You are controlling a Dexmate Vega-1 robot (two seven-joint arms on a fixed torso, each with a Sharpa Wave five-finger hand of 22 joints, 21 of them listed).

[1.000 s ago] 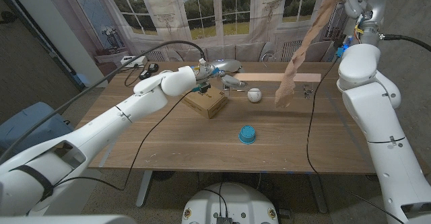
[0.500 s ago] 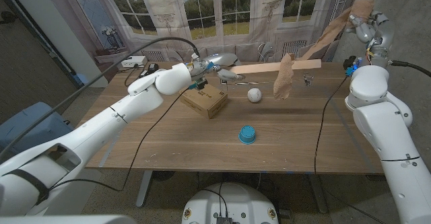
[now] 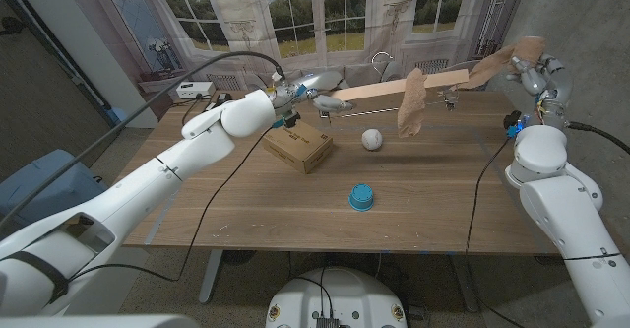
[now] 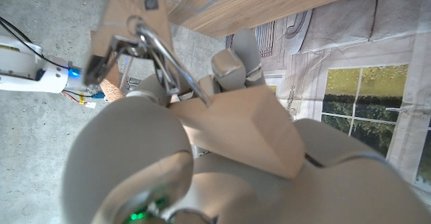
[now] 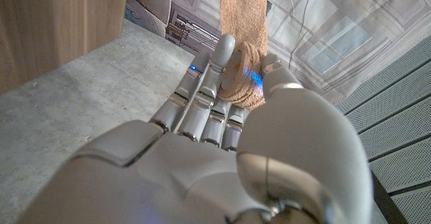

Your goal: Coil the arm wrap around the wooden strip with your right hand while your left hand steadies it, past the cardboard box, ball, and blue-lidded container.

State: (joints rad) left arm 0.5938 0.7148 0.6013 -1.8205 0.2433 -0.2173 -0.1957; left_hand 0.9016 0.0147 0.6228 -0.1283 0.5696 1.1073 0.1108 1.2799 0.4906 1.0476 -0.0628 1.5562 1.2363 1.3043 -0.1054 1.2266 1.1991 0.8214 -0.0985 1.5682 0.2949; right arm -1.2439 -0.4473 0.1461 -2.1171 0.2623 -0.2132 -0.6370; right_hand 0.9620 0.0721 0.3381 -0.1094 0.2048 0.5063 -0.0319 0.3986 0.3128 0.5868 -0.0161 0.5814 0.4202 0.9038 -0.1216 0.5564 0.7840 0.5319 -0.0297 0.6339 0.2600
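Robot hand [image 5: 229, 123] pinches arm wrap [image 5: 244, 22], wrist-view detail.

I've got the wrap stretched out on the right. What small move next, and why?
Probably carry the right hand over the wooden strip to lay another turn: the arm wrap runs taut to the strip, its tail hanging, while the left hand holds the strip.

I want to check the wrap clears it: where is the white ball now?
In the head view the ball lies on the table right of the cardboard box, beyond the blue-lidded container, just left of the arm wrap.
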